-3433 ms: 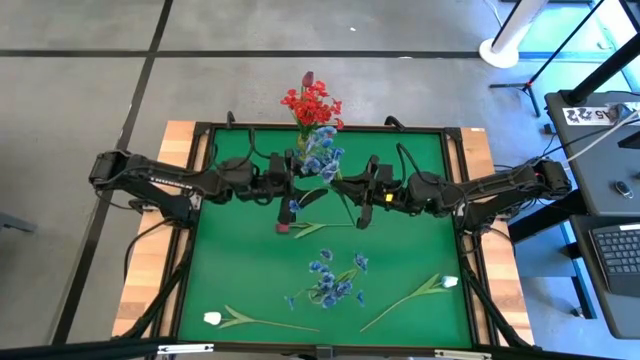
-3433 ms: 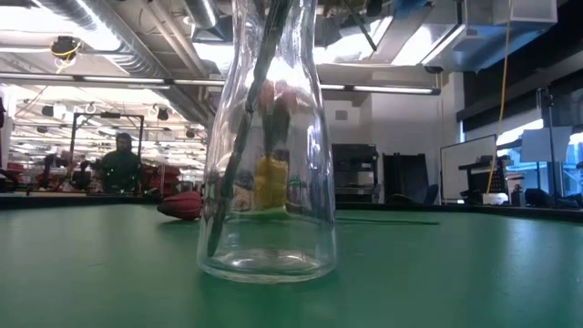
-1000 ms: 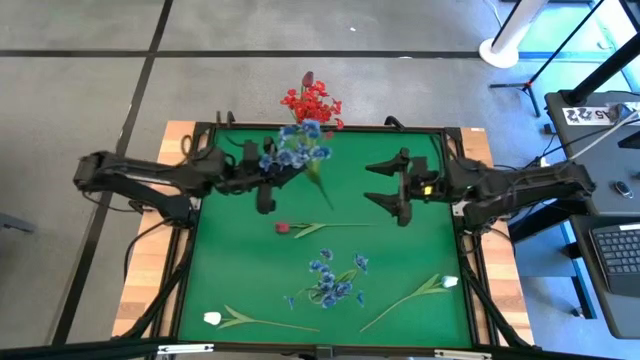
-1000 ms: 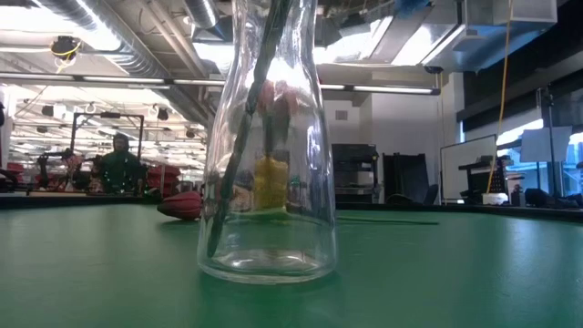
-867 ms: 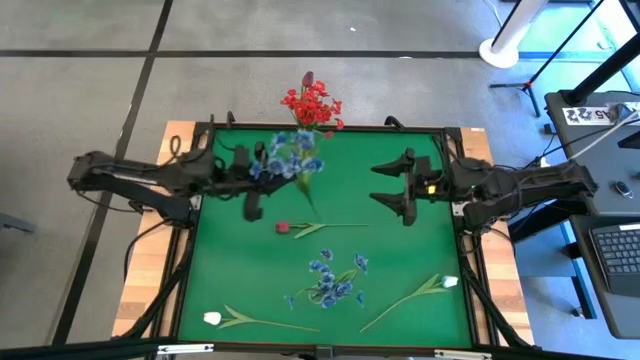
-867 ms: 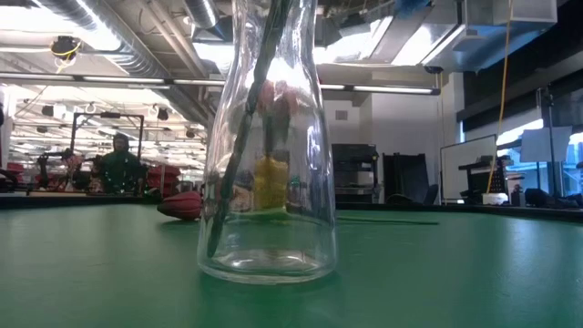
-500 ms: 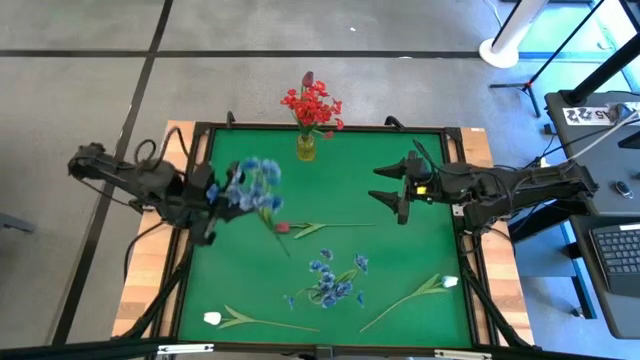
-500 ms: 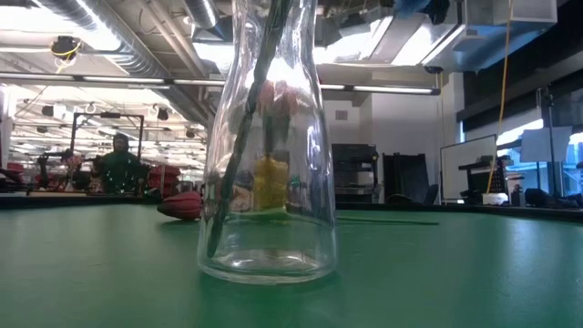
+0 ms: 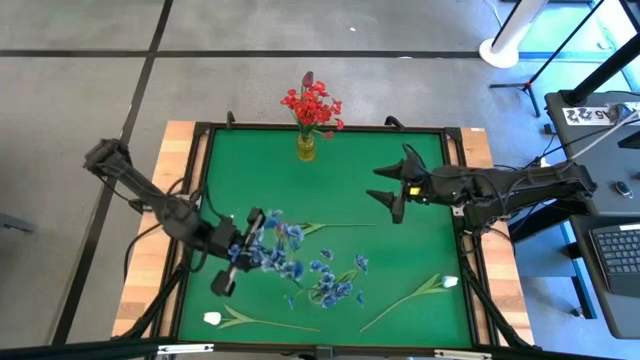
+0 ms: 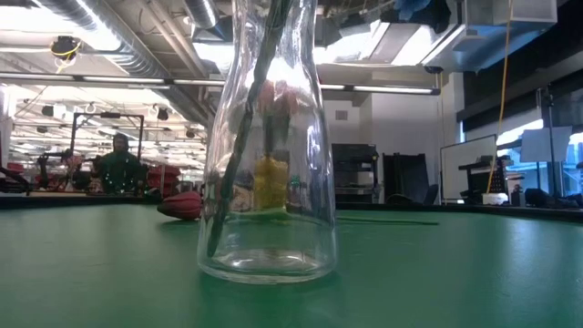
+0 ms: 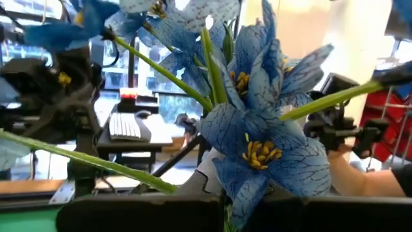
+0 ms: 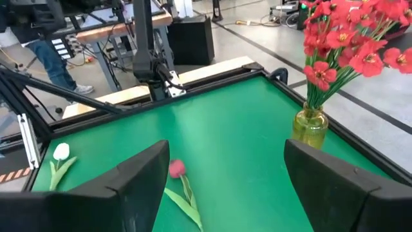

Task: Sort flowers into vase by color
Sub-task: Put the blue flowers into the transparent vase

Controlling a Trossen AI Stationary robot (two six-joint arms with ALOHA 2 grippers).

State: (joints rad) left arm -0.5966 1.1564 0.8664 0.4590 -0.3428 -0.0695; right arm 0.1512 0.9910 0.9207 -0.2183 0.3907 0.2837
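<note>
blue spray (image 9: 268, 247): clamped in the left gripper (image 9: 232, 262), now at about 8 o'clock on the mat; a second ago it was up near 12 by the yellow vase. In the left wrist view the blossoms (image 11: 257, 138) fill the frame.
change: left arm has swung the spray away from the yellow vase (image 9: 306, 147) and down toward the front-left.
meaning: judging by the path, blue is not going in with the reds; likely headed for the clear vase (image 10: 267, 146), which sits right in front of the low camera and shows from above under the other blue spray.
other blue spray (image 9: 335, 282): standing in the clear vase at about 6 o'clock, just beside the held one.
red spray (image 9: 312, 104): standing in the yellow vase at 12 o'clock, unchanged.
rosebud (image 12: 176, 169): lying mid-mat; hidden by the held spray from above.
tulips: one at 7 o'clock (image 9: 213, 318), one at 4 o'clock (image 9: 449, 282), both untouched.
left fingers: fully closed on the stem.
right gripper (image 9: 392, 192): jaws wide, nothing in them, pulled back to about 2 o'clock.
left to do: rosebud, held blue spray, both tulips.
</note>
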